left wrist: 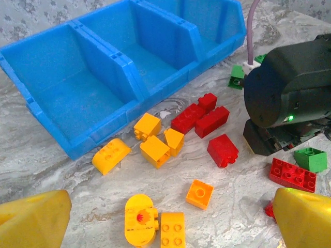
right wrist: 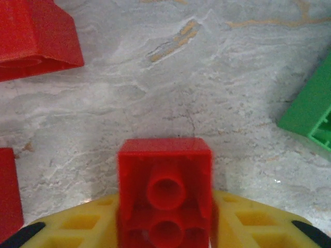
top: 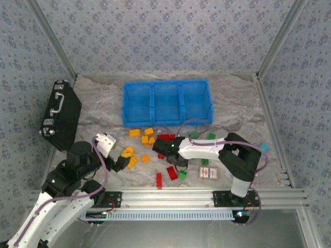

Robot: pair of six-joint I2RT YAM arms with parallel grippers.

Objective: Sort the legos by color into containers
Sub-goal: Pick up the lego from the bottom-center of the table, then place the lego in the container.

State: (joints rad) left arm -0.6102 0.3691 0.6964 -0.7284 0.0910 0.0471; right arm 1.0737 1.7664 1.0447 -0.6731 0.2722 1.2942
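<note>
Right gripper [right wrist: 164, 230]: closing on a red square plastic lego brick [right wrist: 164, 181], with the yellow fingers [right wrist: 248, 222] at both of its sides. Round features on the brick face the wrist camera. Cannot tell whether they are studs or underside tubes, or whether the brick touches the grey marbled tabletop [right wrist: 181, 77]. A larger red block [right wrist: 36, 36] lies at upper left and a green brick [right wrist: 310, 119] at the right edge, both apart from the one between the fingers.

Overhead, the right gripper [top: 161, 147] sits mid-table, in front of the bright blue plastic bin with three side-by-side compartments [top: 165, 120], near the middle one.

Left gripper [left wrist: 166, 222]: jaws spread wide, nothing held, with yellow fingertips [left wrist: 31, 217] at the lower corners of its wrist view. Overhead, it [top: 124, 161] hangs to the left of the right gripper, over the yellow scatter.

Loose bricks all lie on the table in front of the bin [left wrist: 88, 139]:
- Orange-yellow bricks: a curved one [left wrist: 111, 155] just off the bin's front wall, three bunched blocks [left wrist: 155, 151], a lone orange square [left wrist: 200, 193], and a rounded piece [left wrist: 139, 226] touching a two-by-two [left wrist: 172, 229].
- Red bricks: a cluster [left wrist: 212, 121] right of the yellow ones, and a flat eight-stud plate [left wrist: 292, 174] further right.
- Green bricks: one [left wrist: 310, 158] just right of the red plate and one [left wrist: 237, 76] near the bin's right end.

A black case with metal latches [top: 61, 113] stands at the table's left edge. A flat red-and-white card box [top: 208, 173] lies near the right arm's base.
</note>
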